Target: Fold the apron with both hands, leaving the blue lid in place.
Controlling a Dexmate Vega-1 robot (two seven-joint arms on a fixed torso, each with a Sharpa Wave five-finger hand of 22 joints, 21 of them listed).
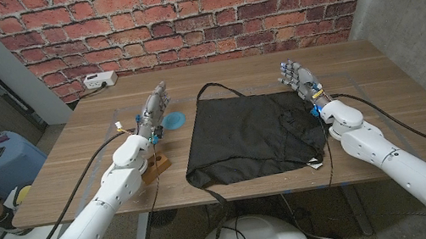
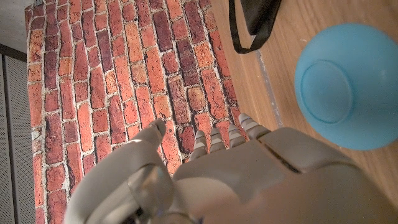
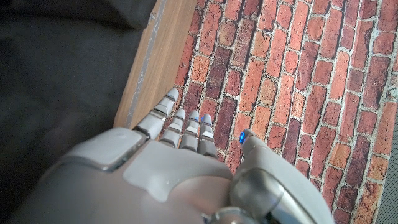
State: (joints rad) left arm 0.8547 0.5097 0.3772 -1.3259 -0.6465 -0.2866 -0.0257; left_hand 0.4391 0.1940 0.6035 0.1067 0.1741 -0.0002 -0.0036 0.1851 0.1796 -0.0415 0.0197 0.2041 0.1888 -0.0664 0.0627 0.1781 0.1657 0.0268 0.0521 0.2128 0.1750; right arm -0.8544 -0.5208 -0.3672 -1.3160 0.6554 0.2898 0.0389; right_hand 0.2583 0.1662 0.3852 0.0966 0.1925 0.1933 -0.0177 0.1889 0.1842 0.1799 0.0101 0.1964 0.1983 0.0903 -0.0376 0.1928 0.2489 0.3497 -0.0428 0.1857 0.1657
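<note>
A red brick wall (image 1: 179,13) ran across the top of the head view, behind a wooden desk (image 1: 390,100) that filled the middle of the frame. A grey panel stood at the upper right, and a white power strip (image 1: 100,80) sat at the foot of the wall in the upper left.

Nearest the camera, both white arms came in from the bottom corners and reached up the frame along either side of the cloth. The left robot hand (image 1: 154,108) was left of centre, fingers stretched toward the wall and close together, holding nothing. In the left wrist view those fingers (image 2: 214,138) pointed at the brick. The right robot hand (image 1: 297,77) was right of centre, upright with its fingers apart and empty; the right wrist view showed its fingers (image 3: 180,124) extended over the desk's far edge toward the wall.

Between the arms, the black apron (image 1: 246,138) lay spread on the desk at centre frame, its near edge close to the front edge of the desk and a strap (image 1: 221,91) looping at its far end. The blue lid (image 1: 172,121) rested on the desk just left of the apron, beside the left robot hand. A small wooden block (image 1: 154,166) sat lower left, by the left forearm.

At the far left edge, off the desk, stood a blue bin (image 1: 3,157).
</note>
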